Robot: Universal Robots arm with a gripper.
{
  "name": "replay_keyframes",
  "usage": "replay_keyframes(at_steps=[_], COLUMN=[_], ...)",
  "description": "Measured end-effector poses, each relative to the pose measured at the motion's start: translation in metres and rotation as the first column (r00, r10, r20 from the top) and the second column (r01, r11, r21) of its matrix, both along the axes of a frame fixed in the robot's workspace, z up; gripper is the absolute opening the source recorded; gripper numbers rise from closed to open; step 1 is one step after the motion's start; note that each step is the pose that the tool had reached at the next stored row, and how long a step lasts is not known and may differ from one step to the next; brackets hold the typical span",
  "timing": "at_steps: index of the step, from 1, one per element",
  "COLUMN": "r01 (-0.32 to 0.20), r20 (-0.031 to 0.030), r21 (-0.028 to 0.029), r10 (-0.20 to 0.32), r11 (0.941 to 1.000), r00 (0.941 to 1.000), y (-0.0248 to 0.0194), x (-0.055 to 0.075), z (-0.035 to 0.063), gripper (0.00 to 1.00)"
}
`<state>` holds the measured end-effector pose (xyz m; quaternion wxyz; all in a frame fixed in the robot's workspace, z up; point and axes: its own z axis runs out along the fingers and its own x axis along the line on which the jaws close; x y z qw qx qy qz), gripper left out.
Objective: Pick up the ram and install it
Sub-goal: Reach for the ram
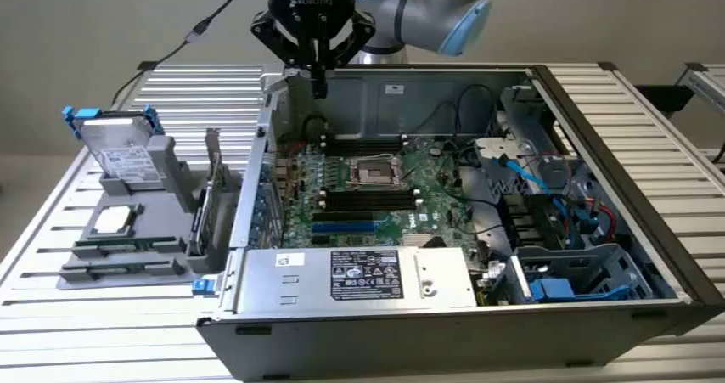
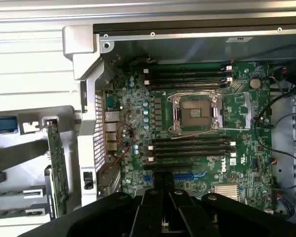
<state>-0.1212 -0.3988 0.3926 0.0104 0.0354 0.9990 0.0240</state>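
Two green ram sticks (image 1: 125, 245) stand on edge in a grey holder (image 1: 170, 198) on the table, at the exterior view's left of the open computer case (image 1: 453, 315). In the wrist view the ram (image 2: 19, 212) appears at the picture's edge, beside the case wall. My gripper (image 1: 318, 84) hangs high over the motherboard, near the memory slots, pointing down. Its fingers (image 2: 158, 183) are shut together with nothing between them. Black memory slots (image 2: 190, 147) run along both sides of the processor socket (image 2: 195, 111) on the motherboard (image 1: 340, 222).
The grey holder also carries a hard drive (image 1: 119, 149) with blue clips, a silver processor chip (image 1: 114, 220) and an upright green card (image 2: 56, 168). Inside the case sit a power supply (image 1: 362, 277), loose cables (image 1: 532, 171) and a blue drive cage (image 1: 566, 285).
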Motion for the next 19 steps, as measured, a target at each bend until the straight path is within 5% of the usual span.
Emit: replay_keyframes(at_steps=[13, 19], r01=[0.000, 0.000], r20=[0.0000, -0.0194], r21=[0.0000, 0.0000], r10=[0.000, 0.000], r11=[1.0000, 1.0000], r00=[1.0000, 0.9998], y=[0.0000, 0.0000], x=[0.000, -0.020], z=[0.0000, -0.0002], gripper=[0.10, 0.10])
